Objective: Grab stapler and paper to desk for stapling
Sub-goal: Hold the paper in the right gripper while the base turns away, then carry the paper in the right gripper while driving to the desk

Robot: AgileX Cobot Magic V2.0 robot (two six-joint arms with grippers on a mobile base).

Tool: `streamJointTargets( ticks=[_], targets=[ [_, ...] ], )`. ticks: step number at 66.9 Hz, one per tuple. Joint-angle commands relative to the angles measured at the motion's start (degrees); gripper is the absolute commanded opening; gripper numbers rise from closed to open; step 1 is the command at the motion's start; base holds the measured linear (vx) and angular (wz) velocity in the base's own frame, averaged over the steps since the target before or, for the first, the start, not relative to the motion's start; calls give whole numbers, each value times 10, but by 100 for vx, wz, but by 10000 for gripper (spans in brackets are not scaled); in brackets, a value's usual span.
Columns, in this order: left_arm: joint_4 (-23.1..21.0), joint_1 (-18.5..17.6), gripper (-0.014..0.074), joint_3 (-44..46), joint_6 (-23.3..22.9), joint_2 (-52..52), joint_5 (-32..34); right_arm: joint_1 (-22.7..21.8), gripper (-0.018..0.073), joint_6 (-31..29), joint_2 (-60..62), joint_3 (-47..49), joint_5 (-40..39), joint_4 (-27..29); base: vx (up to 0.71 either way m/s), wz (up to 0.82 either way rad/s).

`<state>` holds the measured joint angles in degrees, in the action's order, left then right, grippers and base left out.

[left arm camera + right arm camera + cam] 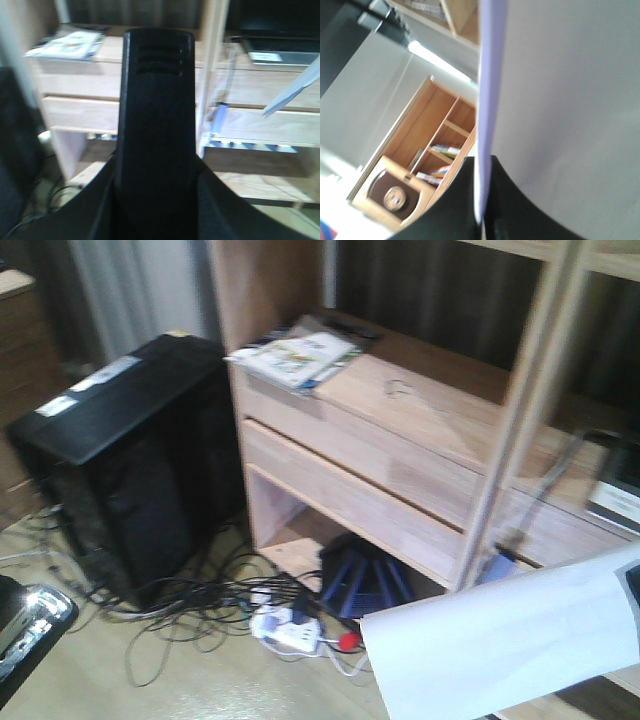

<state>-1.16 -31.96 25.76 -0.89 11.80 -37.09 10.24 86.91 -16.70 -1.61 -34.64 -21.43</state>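
Paper (560, 100) pinched edge-on in my right gripper (481, 200); stapler (156, 115) upright in my left gripper (156, 205).
Both jaws are closed on their loads. Only the end of a desk in view at the left, a shelving unit (400, 420) ahead, so I should turn slowly, sheet clear of its posts.

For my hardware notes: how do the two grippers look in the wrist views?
Both are plain black. The left gripper shows two broad, smoothly curved fingers; the right gripper shows the same rounded black fingers. No cables or markings are visible on them.
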Motion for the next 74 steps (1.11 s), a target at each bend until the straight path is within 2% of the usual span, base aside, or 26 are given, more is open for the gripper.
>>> streamJointTargets(
  ticks=[1,74],
  targets=[
    [-2,-2,-7,18,-4,4,66,1,-5,-7,-4,-1,-37,5,6,52],
    [-2,-2,-7,18,-4,4,66,1,-5,-7,-4,-1,-35,5,9,60]
  ],
)
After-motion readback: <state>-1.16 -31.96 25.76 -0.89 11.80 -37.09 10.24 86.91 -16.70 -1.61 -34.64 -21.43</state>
